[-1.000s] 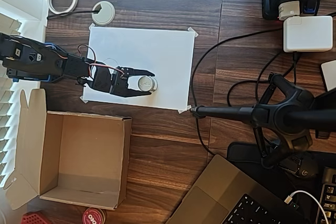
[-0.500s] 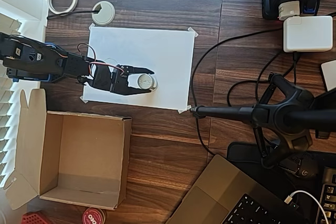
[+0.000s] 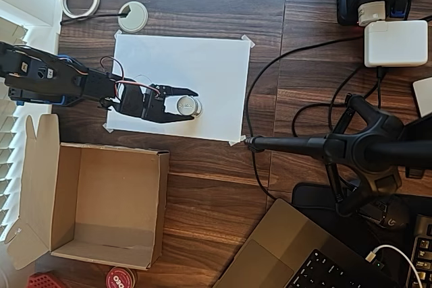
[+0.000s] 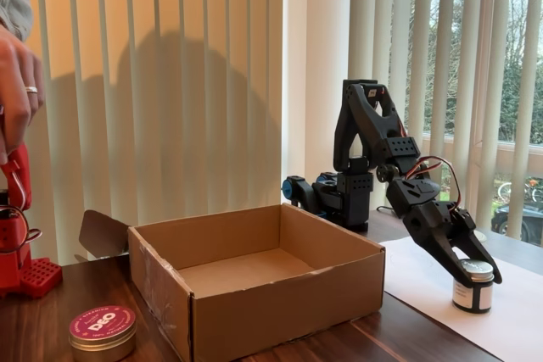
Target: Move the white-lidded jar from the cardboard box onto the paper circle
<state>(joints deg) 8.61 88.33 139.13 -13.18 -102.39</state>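
Placing step, near its end by the look of it. White-lidded jar (image 3: 187, 106) out of the cardboard box (image 3: 101, 206) and standing upright on the white paper sheet (image 3: 202, 65), toward its lower edge in the overhead view, base apparently down on the sheet in the fixed view (image 4: 473, 284). Box empty inside in both views. Pincer (image 3: 183, 104) straddling the jar, one finger above and one below it in the overhead view, set close around the lid; from the side (image 4: 478, 270) leaning down over the lid at a slant. Cannot tell whether actually gripping or already slackened: no clear gap seen, no clear squeeze either. Paper circle not made out under or beside the jar, hidden by jar and pincer or too faint, so no telling whether the jar sits inside its outline. Next, judged from this: spread the fingers enough to clear the lid on both sides, then lift straight up and back without brushing it, since a short light jar on smooth paper would likely slide or tip with a sideways nudge. Red-lidded tin (image 4: 102, 330) on the counter in front of the box, well clear.
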